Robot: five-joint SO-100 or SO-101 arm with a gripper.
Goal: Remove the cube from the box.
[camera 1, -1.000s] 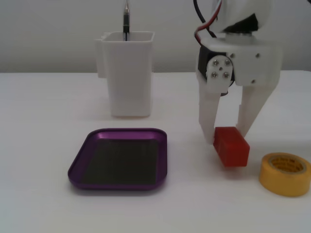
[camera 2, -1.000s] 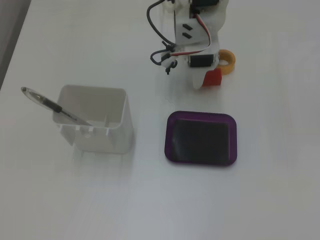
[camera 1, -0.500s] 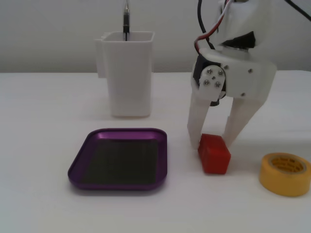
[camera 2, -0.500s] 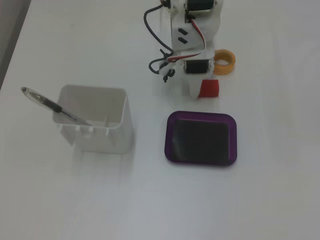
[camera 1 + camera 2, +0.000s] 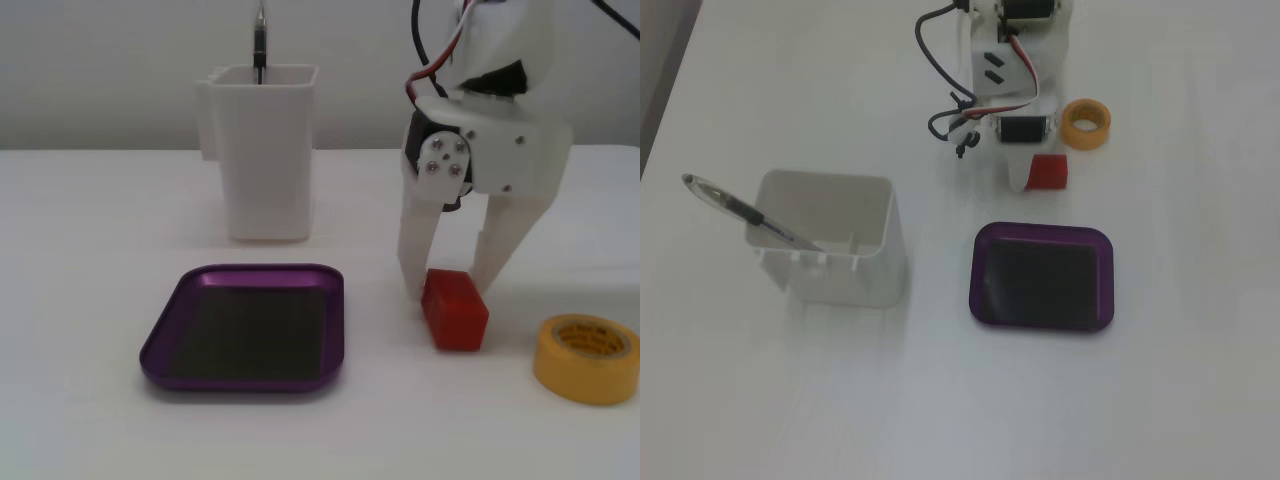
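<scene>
The cube (image 5: 455,309), a small red block, sits on the white table (image 5: 90,300) outside the box (image 5: 160,345), just to the right of the purple tray's rim in a fixed view; in a fixed view from above (image 5: 1048,172) it lies just beyond the tray's far edge (image 5: 1042,229), apart from it. From my remote station I see the gripper (image 5: 450,282) standing over the cube with its two white fingers (image 5: 416,240) pointing down to the table, spread apart on either side of the block's rear end. The left finger in that view appears to touch the cube's corner; the right one stands just behind it, and I cannot tell whether it makes contact. The claw is open, not clamped on anything. From above, the gripper (image 5: 1038,178) is mostly hidden beneath the arm's own body, with red, black and white wires looping off its side.

The box itself is empty, its dark floor bare. A yellow tape roll (image 5: 586,357) lies flat on the table near the cube, to its right in the low view. A tall white container (image 5: 262,150) stands behind the tray, holding a pen (image 5: 750,214) that leans out over its rim.
</scene>
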